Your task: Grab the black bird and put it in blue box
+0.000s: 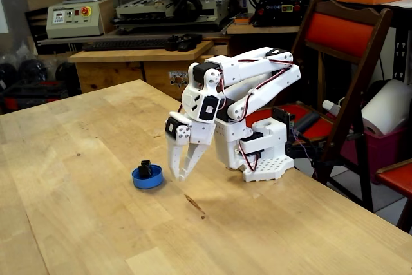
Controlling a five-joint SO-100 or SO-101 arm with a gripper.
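Black bird [146, 169] sits inside the blue box [147, 179] on the wooden desk [77, 210], gripper [179, 176] hanging just right of the box in the fixed view, its white fingers [174, 159] slightly parted, empty, tips close together, not touching the box.
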